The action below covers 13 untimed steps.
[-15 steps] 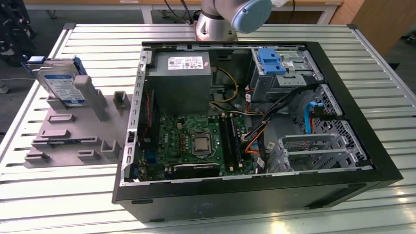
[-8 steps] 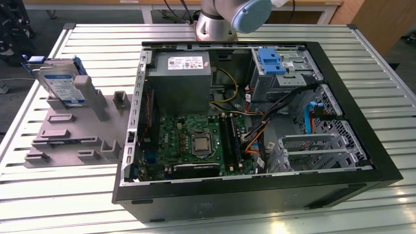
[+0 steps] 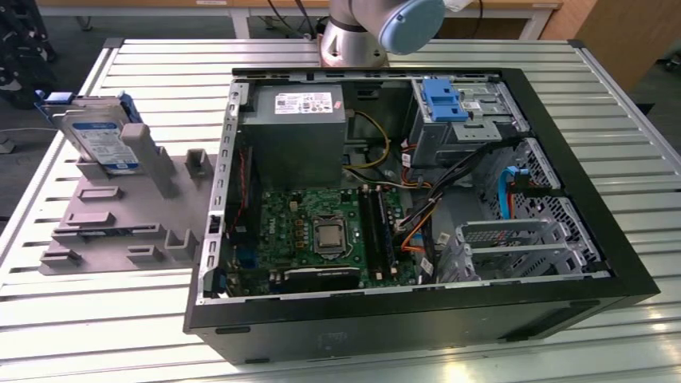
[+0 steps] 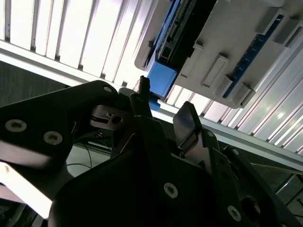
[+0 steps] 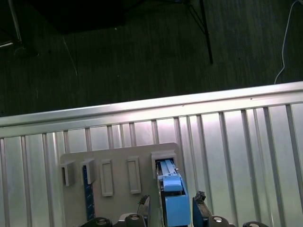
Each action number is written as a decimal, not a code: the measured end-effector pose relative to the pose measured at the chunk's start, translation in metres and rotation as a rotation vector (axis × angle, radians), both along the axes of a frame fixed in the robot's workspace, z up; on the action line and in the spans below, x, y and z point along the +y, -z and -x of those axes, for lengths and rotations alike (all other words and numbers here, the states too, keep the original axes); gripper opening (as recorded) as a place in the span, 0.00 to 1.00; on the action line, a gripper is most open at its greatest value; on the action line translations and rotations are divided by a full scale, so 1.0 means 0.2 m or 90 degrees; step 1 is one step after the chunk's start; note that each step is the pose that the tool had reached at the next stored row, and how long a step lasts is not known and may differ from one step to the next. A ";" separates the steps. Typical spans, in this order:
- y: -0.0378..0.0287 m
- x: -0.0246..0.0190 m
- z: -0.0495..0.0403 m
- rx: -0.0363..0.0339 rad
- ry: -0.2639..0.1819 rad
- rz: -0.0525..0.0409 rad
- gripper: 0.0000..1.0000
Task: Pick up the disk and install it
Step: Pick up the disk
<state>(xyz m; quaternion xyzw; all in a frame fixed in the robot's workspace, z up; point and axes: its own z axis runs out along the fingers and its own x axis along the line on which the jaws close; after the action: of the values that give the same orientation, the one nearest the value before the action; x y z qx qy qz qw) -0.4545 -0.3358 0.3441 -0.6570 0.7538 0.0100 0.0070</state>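
Observation:
The disk (image 3: 98,137), a silver drive with a white-and-blue label in a blue carrier, stands on edge in a slot of the grey fixture (image 3: 117,215) at the exterior view's left. In the first wrist view I look down on the disk's blue top edge (image 5: 166,177), seated in the fixture (image 5: 118,158). My gripper (image 5: 171,203) is open, its two dark fingertips lining up on either side of that edge and well above it, not touching. The second wrist view shows the gripper (image 4: 164,99) in front of the disk's blue corner (image 4: 161,78).
An open black computer case (image 3: 426,319) lies on the slatted metal table (image 3: 139,64). Inside are a motherboard, a grey power supply (image 3: 293,128), cables, a blue ribbed latch (image 3: 445,100) and a metal drive cage (image 3: 511,239). The arm's base (image 3: 356,36) stands behind the case.

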 end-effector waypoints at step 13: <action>0.011 0.011 0.041 0.0000 0.000 0.0000 0.47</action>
<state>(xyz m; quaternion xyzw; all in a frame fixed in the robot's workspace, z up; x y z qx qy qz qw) -0.4627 -0.3336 0.3419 -0.6570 0.7538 0.0101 0.0070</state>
